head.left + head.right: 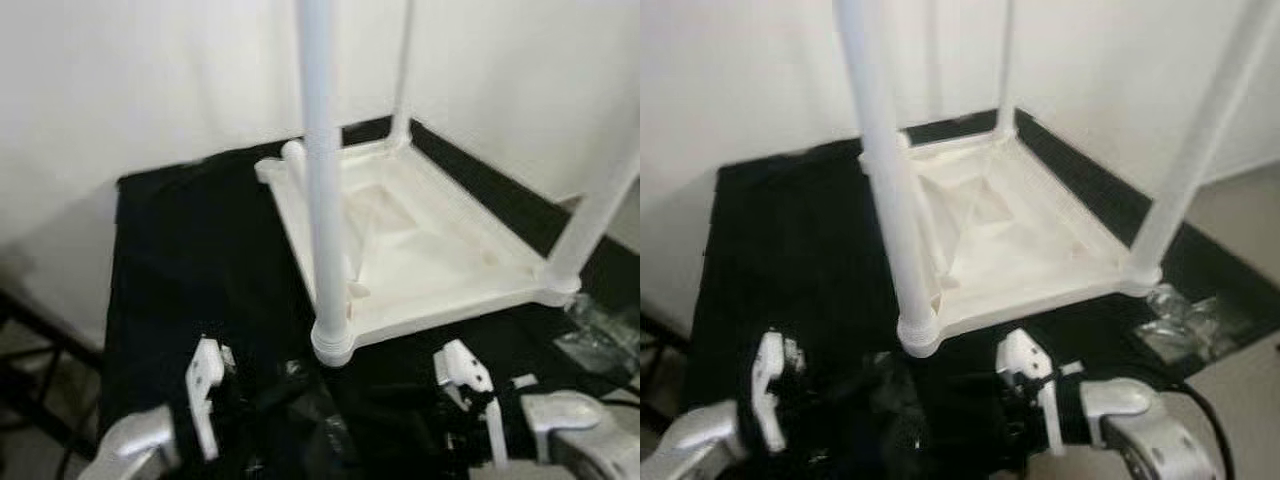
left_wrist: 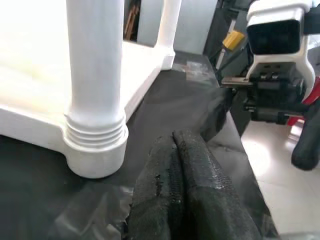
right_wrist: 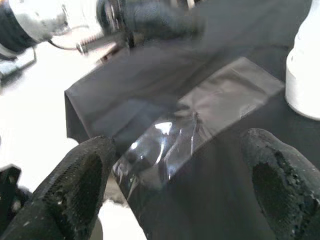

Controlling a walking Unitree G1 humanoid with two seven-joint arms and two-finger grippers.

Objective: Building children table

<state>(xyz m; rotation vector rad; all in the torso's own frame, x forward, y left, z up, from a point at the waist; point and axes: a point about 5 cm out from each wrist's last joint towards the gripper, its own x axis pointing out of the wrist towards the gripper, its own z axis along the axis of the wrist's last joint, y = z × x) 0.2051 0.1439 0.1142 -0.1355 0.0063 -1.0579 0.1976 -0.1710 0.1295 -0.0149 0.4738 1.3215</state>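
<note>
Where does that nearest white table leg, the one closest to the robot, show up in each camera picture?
Left eye view: nearest leg, centre, rising from the tabletop corner.
Right eye view: left of centre.
Left wrist view: big, upper left.
Right wrist view: cannot tell.
Shared landmark: the ribbed socket at its foot.

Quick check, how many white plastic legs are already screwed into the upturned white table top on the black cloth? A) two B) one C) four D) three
D: three white plastic legs stand up from corners of the upturned white plastic table top, the near one, the far one and the right one; the far left corner holds no standing leg.
</note>
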